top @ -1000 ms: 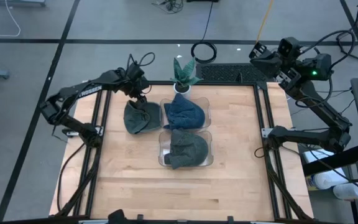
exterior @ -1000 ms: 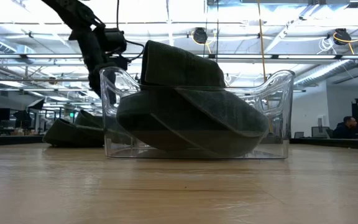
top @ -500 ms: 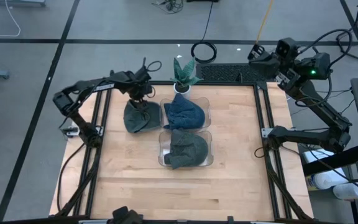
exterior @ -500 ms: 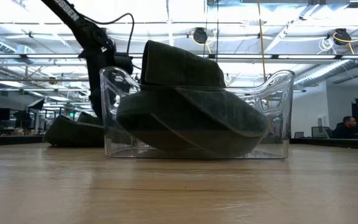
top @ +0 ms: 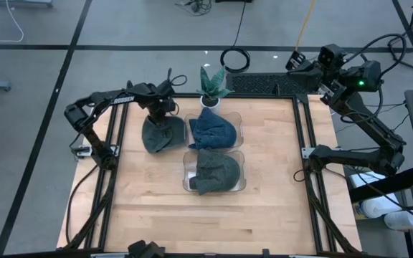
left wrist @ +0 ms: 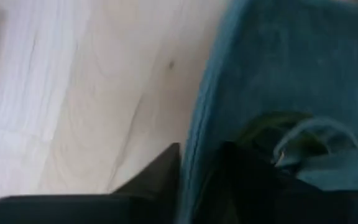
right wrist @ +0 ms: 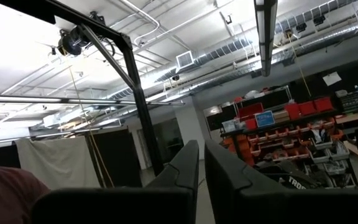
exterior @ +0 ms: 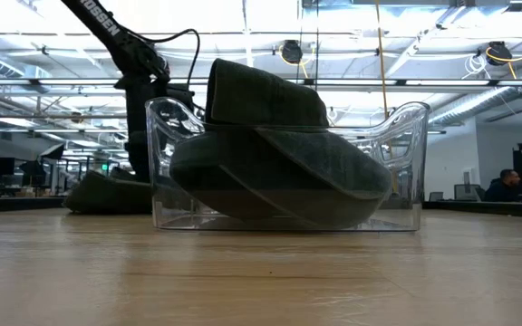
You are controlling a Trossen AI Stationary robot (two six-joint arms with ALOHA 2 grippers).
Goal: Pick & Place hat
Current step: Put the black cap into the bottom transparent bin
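One camera looks straight down on my bench (top: 264, 208); another sits level at its surface, close to the clear tub (exterior: 288, 172) both see; my wrist cameras look past my fingers

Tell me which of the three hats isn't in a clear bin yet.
The grey-green hat lying bare on the table, under the left gripper. The other two each sit in a clear bin.

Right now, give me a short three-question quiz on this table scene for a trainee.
1. True or false: the blue fabric hat lies inside a clear plastic bin.
2. Which arm reaches down to the loose dark green fabric hat on the wooden table? A) left B) right C) neither
3. Fill in: the number of hats in view is ___.
Key: 1 true; 2 A, the left gripper; 3 three.
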